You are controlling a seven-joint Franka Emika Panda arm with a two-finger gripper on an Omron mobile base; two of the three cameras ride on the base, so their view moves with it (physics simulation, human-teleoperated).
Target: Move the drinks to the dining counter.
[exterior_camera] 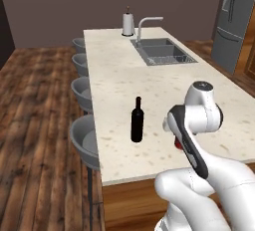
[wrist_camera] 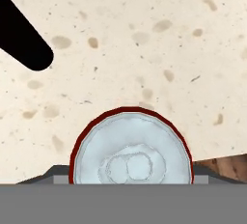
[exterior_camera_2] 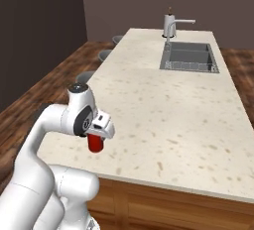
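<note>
- Red can (wrist_camera: 131,148) sits right under the hand camera, silver lid up, between the jaws of the gripper (exterior_camera_2: 97,137); the jaws stand wide around it, and whether they press on it I cannot tell.
- It is over the near corner of the dining surface (exterior_camera_2: 163,105); its base seems at or just above the stone.
- To do this step well, I judge: make sure the can stands flat, only then open the jaws, and lift straight up so neither finger drags or tips it.
- Can looks short, round, glossy red with a pale metal top; light and easily knocked over.
- Black wine bottle (exterior_camera: 137,120) stands upright nearby on the same surface.
- Farther off are the sink (exterior_camera: 162,52) and stools (exterior_camera: 84,140).
</note>
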